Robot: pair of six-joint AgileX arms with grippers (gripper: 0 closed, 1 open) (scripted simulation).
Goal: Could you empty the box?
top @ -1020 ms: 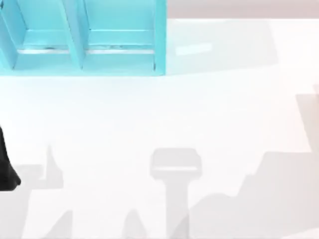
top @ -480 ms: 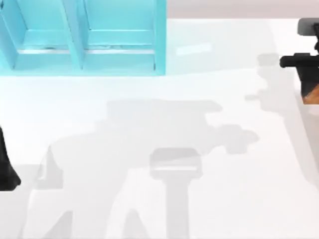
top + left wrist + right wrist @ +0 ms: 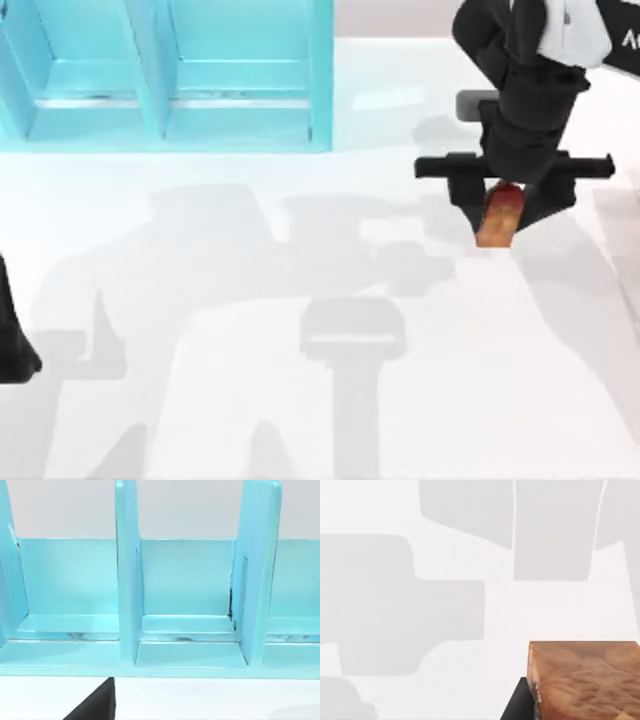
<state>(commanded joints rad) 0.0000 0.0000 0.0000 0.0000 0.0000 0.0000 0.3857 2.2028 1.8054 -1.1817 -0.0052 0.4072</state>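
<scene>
The light blue box (image 3: 320,80) with upright dividers stands at the table's back left. The compartments I can see hold nothing, and the left wrist view faces its dividers (image 3: 127,580) from close by. My right gripper (image 3: 503,208) hovers over the back right of the table, to the right of the box, and is shut on a brown, crusty block (image 3: 497,225). That block (image 3: 585,680) sits close in the right wrist view, beside a dark finger (image 3: 520,702). My left arm (image 3: 12,340) is parked at the left edge.
The table (image 3: 250,260) is white and crossed by grey shadows of the arms. The box's right wall lies a short way left of my right gripper. White floor runs along the far edge behind the box.
My right arm has come in from the right edge and moved left toward the box, carrying the brown block. The left arm has stayed put.
</scene>
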